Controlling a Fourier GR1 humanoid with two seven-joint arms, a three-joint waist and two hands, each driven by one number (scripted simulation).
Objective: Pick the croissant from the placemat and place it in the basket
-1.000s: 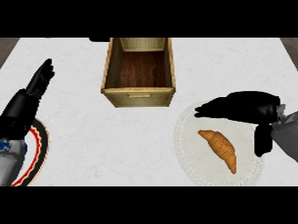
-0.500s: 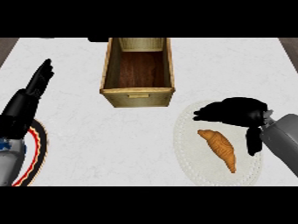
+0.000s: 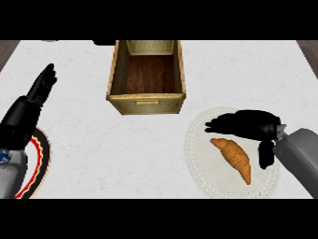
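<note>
The greatest risk from here is judged to be a poor closure on the croissant (image 3: 233,158): it is long, tapered and lies diagonally, so if the right hand (image 3: 247,123) is brought down over the narrow lower tip instead of the thicker upper end, the pastry could be pushed along the placemat (image 3: 196,154) or be pinched off-centre and tilt once lifted. A second risk is seen in the basket (image 3: 146,103), whose near wall stands between the placemat and its open interior; a carry made too low could let the croissant or the hand be knocked against that rim. The croissant is found in the lower right of the frame, lying flat on the pale, lacy placemat, its upper end pointing toward the upper left and its tip toward the lower right. The right hand is seen just above it in the frame, over the placemat's upper part, with the fingers (image 3: 220,124) curled forward and the thumb hanging down at the croissant's right side; nothing is enclosed by them, and whether the croissant is touched cannot be told. The left hand (image 3: 31,105) is held at the left edge of the frame, its fingers straight and pointing up, resting above the white surface (image 3: 79,140).
</note>
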